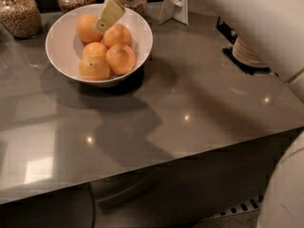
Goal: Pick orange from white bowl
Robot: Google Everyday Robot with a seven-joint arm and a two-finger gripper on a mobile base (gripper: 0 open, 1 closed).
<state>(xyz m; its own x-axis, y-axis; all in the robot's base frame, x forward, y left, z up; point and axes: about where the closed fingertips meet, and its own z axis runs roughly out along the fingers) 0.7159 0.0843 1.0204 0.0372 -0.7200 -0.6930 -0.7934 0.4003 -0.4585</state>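
gripper low over rear of bowl, at seam between two back oranges. five oranges packed touching, no gap between them; access from above only. bowl wall close to fruit at front, free room at left. two jars near behind bowl, back left. white stand behind bowl, right. arm blocks right rear, over plates and black rack. table front and centre: open passage.
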